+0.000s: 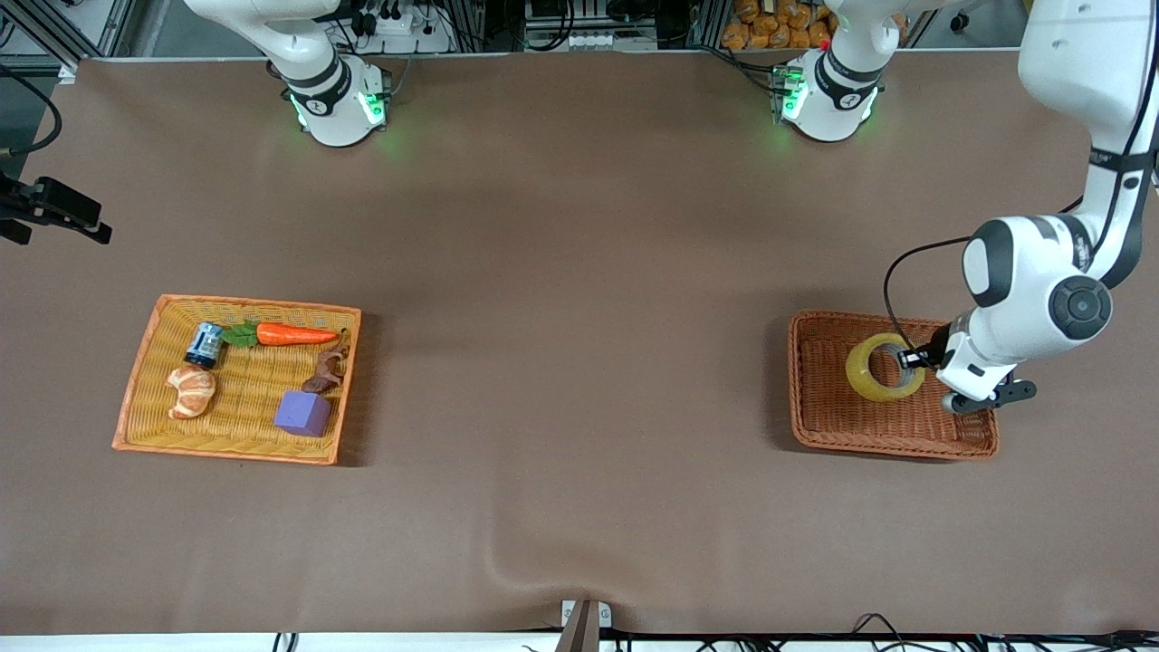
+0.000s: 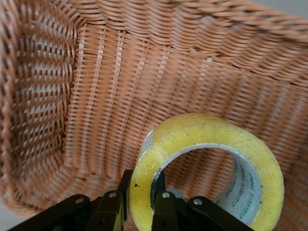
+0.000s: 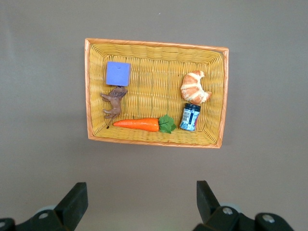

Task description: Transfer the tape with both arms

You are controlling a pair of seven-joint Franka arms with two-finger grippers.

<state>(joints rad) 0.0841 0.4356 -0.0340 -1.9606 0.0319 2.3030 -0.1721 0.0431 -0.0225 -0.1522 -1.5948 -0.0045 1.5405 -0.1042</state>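
The tape, a yellowish roll with a pale core, is in the brown wicker basket at the left arm's end of the table. My left gripper is shut on the roll's wall. In the left wrist view one finger sits outside the tape and one inside its ring, with the gripper low over the basket's floor. My right gripper is open and empty, high over bare table beside the yellow basket. It is partly in the front view, at the left edge.
The yellow basket at the right arm's end holds a purple cube, a croissant, a carrot, a small can and a brown toy animal. My black right gripper juts in at that table edge.
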